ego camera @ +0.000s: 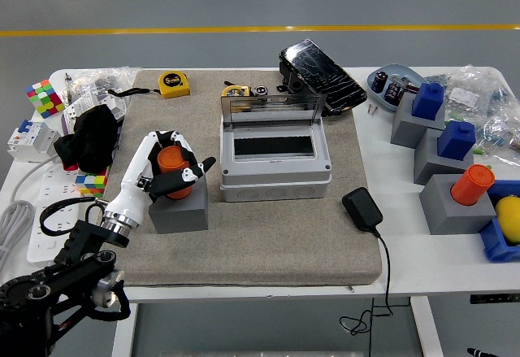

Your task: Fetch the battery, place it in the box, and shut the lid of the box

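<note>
The orange battery [172,162], seated in a grey block [178,207], is clasped by the left hand [166,166]; the box [275,155] is shown beside it, lid [269,107] raised.

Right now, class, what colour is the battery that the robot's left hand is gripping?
Orange. The battery, gripped by the left hand, shows best in the head view.

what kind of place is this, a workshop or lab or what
Probably a robotics lab or test bench: a white table crowded with an electrical box, tape measure and parts on grey blocks.
</note>
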